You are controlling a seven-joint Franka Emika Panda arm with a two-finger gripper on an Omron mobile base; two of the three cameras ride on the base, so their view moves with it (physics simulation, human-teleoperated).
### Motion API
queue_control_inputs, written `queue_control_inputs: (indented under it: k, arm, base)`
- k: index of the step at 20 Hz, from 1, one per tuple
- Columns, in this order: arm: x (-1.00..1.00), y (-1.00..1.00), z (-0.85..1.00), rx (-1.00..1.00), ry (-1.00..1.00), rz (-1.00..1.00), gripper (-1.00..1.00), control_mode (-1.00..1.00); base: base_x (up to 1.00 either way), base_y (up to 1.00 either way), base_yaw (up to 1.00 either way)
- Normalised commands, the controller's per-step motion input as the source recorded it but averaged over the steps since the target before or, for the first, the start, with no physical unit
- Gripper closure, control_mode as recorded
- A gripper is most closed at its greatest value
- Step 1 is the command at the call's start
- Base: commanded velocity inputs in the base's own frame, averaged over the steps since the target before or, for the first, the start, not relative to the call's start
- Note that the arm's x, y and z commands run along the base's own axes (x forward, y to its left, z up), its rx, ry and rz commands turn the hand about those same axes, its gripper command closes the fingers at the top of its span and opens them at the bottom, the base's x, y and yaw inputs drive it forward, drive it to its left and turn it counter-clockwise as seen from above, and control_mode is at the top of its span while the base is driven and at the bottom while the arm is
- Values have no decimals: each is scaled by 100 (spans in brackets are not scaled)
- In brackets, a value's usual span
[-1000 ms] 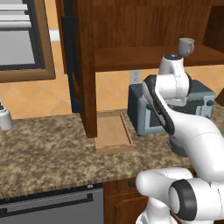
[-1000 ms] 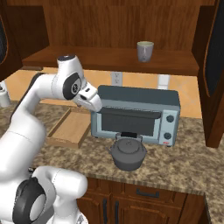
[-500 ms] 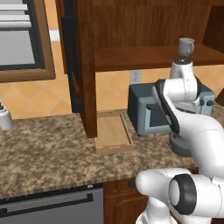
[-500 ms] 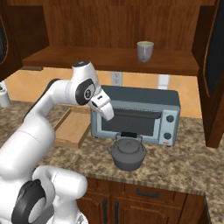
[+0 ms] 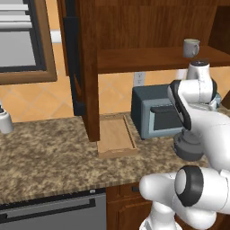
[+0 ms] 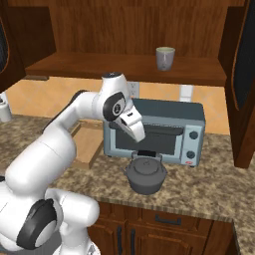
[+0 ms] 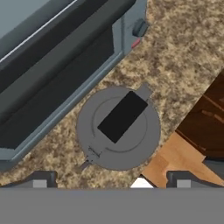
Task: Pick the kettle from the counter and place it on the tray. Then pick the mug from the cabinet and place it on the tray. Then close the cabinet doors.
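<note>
We had the gripper [image 7: 111,180] wide open, hovering above the kettle [image 6: 145,174] w/o touching it. Kettle sat on the counter [image 6: 209,184] just in front of the toaster oven [image 6: 164,132] — tray [image 5: 115,135] well apart, mug [image 6: 165,58] up in the cabinet [image 6: 124,30].

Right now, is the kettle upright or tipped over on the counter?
Upright. The kettle sits flat on the counter with its black handle arched on top; the hand view looks straight down on its lid.
</note>
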Motion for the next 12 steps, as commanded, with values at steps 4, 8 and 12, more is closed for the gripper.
queue_control_inputs:
  k: [4,8,12]
  arm:
    - [0,-45,-22,6,0,-8,-100,-100]
    - [0,-25,-19,11,0,-9,-100,-100]
    - [0,-14,-22,7,0,-8,-100,-100]
  base:
    - [0,0,0]
    - [0,0,0]
    - [0,0,0]
